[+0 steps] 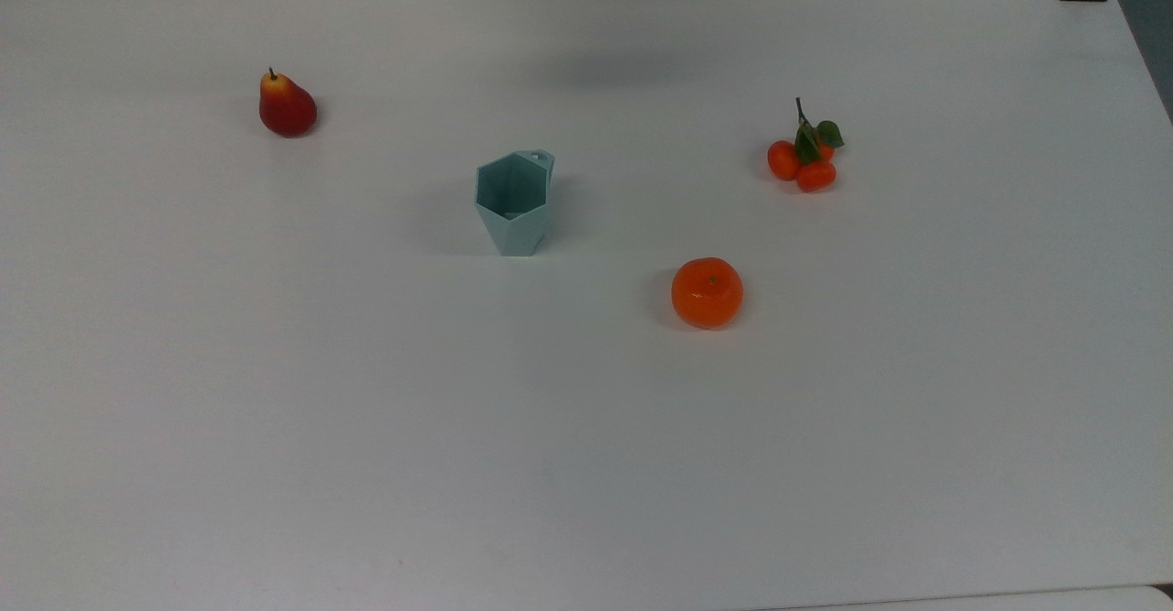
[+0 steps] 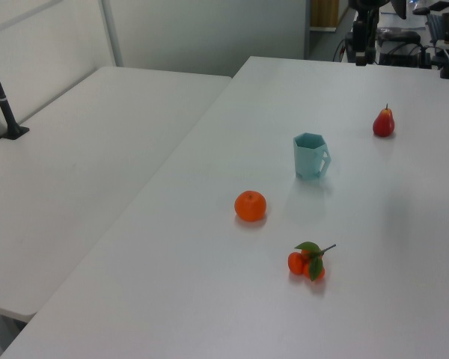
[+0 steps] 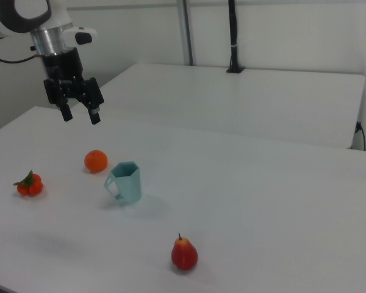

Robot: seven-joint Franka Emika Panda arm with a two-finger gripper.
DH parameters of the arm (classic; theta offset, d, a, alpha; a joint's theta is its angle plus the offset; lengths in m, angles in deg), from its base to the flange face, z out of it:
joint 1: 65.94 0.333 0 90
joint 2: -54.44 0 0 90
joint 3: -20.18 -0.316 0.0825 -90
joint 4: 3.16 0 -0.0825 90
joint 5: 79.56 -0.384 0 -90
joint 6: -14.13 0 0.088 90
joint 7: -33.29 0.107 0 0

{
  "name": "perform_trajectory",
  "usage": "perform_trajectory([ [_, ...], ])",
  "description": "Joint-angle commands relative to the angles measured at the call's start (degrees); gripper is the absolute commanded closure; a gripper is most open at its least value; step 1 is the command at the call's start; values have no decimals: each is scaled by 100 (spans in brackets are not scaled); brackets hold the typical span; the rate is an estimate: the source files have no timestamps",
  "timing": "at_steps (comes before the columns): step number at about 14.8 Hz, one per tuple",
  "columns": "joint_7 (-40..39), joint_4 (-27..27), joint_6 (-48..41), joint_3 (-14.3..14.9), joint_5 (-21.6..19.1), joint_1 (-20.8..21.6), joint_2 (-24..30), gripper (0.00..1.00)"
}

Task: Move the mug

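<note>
on the white table [image 1: 586, 455] the mug [image 1: 513, 201] stands upright between pear [image 1: 287, 105] and orange [image 1: 707, 292], probably light, stiff, best gripped at its rim; the gripper [image 3: 78, 111] hangs high, spread, empty.

In the upper left of the right view the arm comes down from the top corner, its white wrist vertical. The black gripper [image 3: 80, 115] hangs below it, pointing straight down, fingers [image 3: 66, 112] spread apart with nothing between them, high above the table.
</note>
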Motion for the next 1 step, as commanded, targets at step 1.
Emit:
perform_trajectory([
  [1, -89, -81, -79, 417, -190, 378, 93, 0],
])
